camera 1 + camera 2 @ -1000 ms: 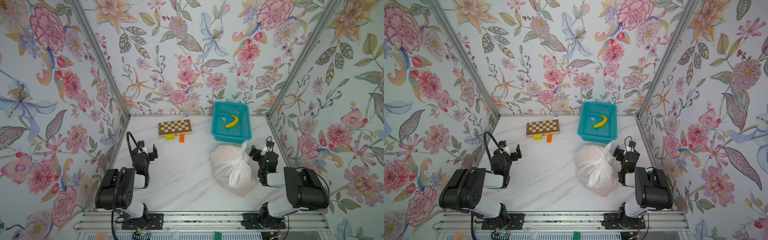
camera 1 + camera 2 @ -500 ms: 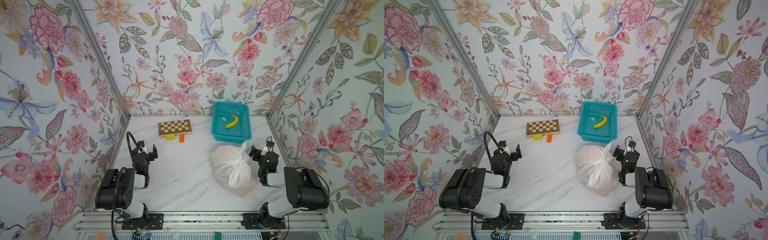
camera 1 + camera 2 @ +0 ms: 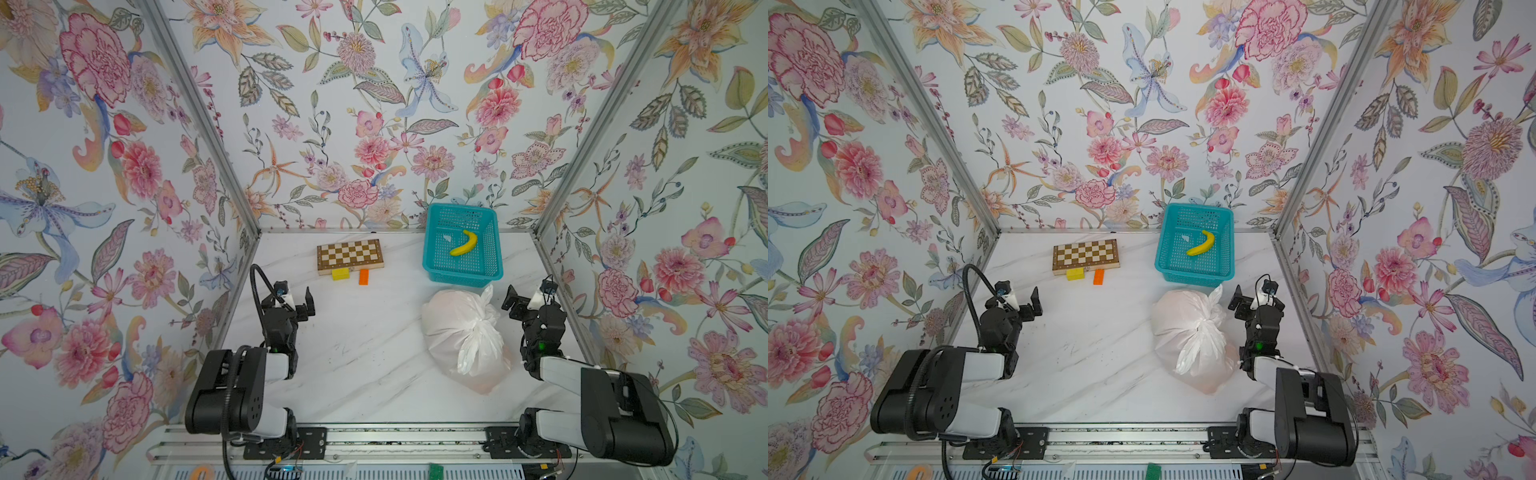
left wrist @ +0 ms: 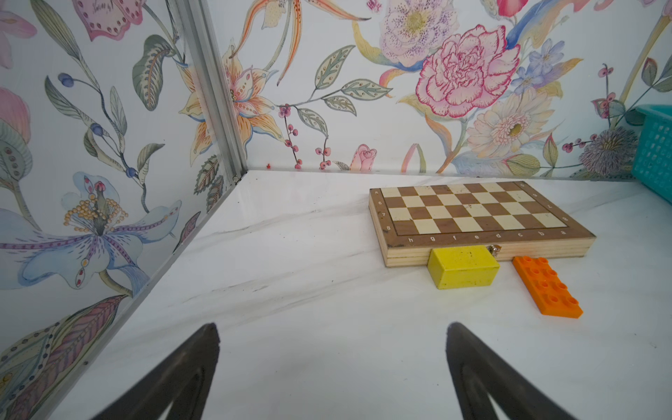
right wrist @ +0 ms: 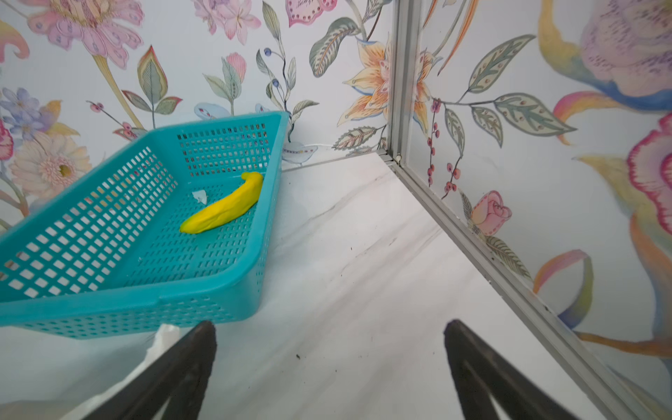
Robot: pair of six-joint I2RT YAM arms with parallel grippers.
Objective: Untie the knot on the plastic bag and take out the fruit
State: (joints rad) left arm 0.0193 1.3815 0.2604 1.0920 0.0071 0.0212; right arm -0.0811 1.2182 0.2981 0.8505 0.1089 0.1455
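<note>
Two open grippers and nothing grasped is how I read both top views. My left gripper (image 3: 298, 298) hovers low over the marble table (image 3: 365, 357) with jaws spread, well apart from the plastic bag (image 3: 453, 332). My right gripper (image 3: 524, 300) stands just beside the bag, equally spread and empty. The bag lies tied shut in front of the teal basket (image 3: 461, 276). Its knot (image 3: 482, 322) sits on the side nearer my right arm, with one tail poking toward the basket and another draped over the bulge. The fruit is hidden inside, and only a faint pinkish tint shows through. In the left wrist view my fingers (image 4: 196, 363) frame bare table, with the chessboard (image 4: 472, 214), a yellow block (image 4: 462, 271) and an orange block (image 4: 545, 287) ahead, and no bag in sight. In the right wrist view my fingers (image 5: 189, 363) are wide apart, with a crinkle of white plastic beside one of them and the basket with its banana (image 5: 223, 209) beyond; the knot is out of frame. I judge the untying not yet begun. The next move calls for turning my right gripper onto a tail of the knot and bringing my left across to steady the bag, then working the tail loose without cinching it.
</note>
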